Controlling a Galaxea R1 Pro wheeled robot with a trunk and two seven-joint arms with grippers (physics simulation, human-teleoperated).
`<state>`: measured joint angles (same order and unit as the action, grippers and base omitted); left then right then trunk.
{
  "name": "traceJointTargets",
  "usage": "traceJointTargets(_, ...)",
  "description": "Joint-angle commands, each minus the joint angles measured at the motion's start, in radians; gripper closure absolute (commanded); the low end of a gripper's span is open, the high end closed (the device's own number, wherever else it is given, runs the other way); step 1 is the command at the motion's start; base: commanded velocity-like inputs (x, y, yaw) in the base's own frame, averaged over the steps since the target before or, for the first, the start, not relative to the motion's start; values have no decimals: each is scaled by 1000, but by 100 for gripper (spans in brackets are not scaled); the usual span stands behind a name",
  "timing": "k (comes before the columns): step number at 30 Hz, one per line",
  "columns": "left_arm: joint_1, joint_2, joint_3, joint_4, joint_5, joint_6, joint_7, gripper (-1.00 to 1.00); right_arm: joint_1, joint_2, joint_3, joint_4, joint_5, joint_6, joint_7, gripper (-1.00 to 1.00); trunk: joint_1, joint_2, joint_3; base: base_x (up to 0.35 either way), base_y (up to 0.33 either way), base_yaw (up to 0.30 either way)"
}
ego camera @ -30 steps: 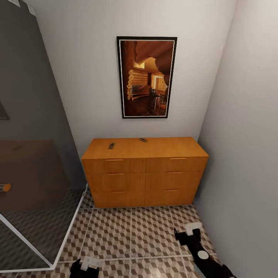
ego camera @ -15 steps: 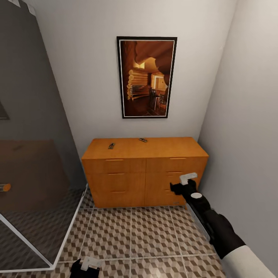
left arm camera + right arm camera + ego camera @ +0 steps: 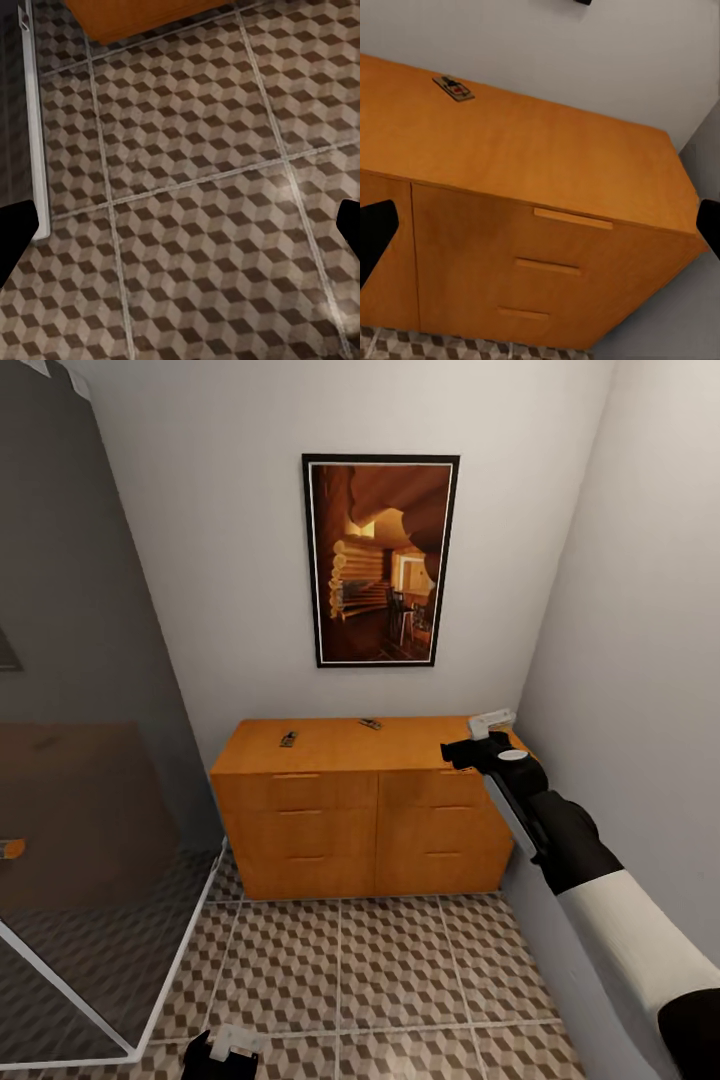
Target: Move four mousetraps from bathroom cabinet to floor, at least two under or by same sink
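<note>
The orange-brown cabinet (image 3: 375, 810) stands against the back wall. Two mousetraps lie on its top: one near the left front (image 3: 289, 738) and one near the back middle (image 3: 371, 723). The right wrist view shows one mousetrap (image 3: 454, 87) far across the cabinet top (image 3: 547, 150). My right gripper (image 3: 478, 738) hovers over the cabinet's right end, open and holding nothing, fingertips (image 3: 375, 232) wide apart. My left gripper (image 3: 222, 1050) hangs low over the bathroom floor (image 3: 195, 195), open, with nothing between its fingertips (image 3: 15, 236).
A glass shower enclosure with a white frame (image 3: 100, 980) fills the left side. The right wall (image 3: 640, 660) runs close beside my right arm. A framed picture (image 3: 380, 560) hangs above the cabinet. Patterned floor tiles (image 3: 340, 970) lie open in front of the cabinet.
My right arm has risen from near the floor, past the drawer fronts, up to the cabinet's top at its right end. The left gripper and the mousetraps have not moved.
</note>
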<state>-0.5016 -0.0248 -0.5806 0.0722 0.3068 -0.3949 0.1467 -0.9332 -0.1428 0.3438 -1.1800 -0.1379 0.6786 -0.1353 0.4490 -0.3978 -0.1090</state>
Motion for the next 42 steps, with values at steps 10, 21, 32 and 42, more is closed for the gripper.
traceJointTargets(10, -2, -1, -8, 4, 5, 14, 2, -100, -18, 1, 4, 9, -13, 2, 90, -100, 1, -2, -2, 289, 7, 0)
traceJointTargets(21, -1, 5, -8, 4, 6, 34, 3, -100, -18, 3, 7, 20, -16, -6, 97, -100, 1, -2, -2, 287, 65, 0)
traceJointTargets(32, 71, 35, -8, 6, 6, 231, -2, -100, -18, 3, 8, 23, -28, -8, 99, -100, 1, -2, -2, 36, 6, 0)
traceJointTargets(42, 111, 74, -8, 6, 5, 247, -3, -100, -18, 4, 9, 51, -23, -76, 264, -100, 1, -2, -2, 1, 0, 0)
